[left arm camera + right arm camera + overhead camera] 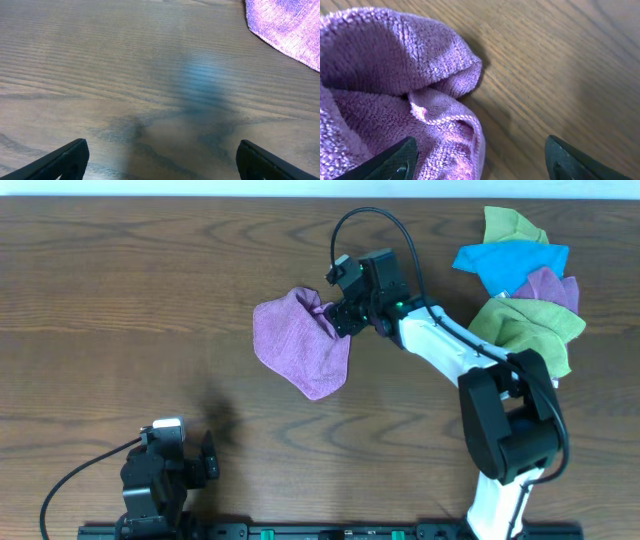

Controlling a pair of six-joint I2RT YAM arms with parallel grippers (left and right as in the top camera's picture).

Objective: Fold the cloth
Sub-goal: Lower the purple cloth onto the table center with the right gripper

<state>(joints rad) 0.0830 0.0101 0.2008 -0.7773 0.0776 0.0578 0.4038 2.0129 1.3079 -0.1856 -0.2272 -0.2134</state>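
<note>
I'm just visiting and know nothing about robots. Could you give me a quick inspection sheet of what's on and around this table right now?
Surface: brown wood-grain table.
Job's things: lilac cloth, bunched, not yet folded.
Clutter: pile of green, blue and purple cloths, far right corner.
Grippers: left gripper open over bare wood; right gripper open, cloth's edge partly between its fingers.
Cables: black cable loops above the right wrist; a second cable trails from the left arm.
Surroundings: pale strip beyond the table's far edge.
</note>
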